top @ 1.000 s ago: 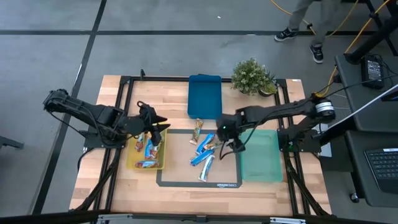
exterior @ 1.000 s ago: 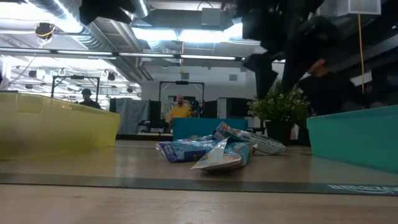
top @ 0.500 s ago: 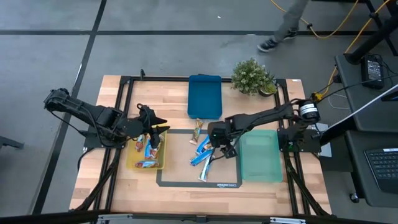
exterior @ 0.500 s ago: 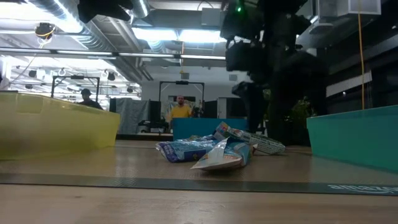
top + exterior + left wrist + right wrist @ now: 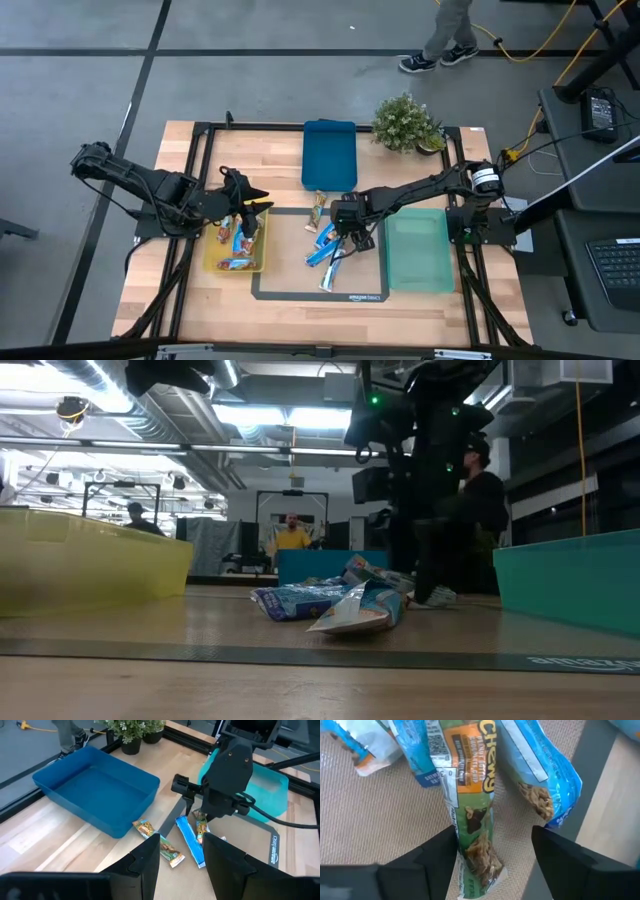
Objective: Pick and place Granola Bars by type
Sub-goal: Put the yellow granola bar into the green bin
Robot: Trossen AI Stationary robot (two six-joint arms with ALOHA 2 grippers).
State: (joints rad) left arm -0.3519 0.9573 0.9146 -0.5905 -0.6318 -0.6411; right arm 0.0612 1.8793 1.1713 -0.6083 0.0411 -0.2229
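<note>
Bars loose at frame centre on the mat; more in the yellow tray, left of centre. Judged light, crinkly, slippery film, crushable; best pinched across the middle. Right gripper low over the pile, jaws wide either side of a green bar, nothing held. Left gripper above the tray, half-open; held bar: cannot tell. Lower bars overlap.

"CHEWY" reads across the orange band of the green-wrapped granola bar, lying right between the right gripper fingers; the smaller print there is unreadable.
</note>
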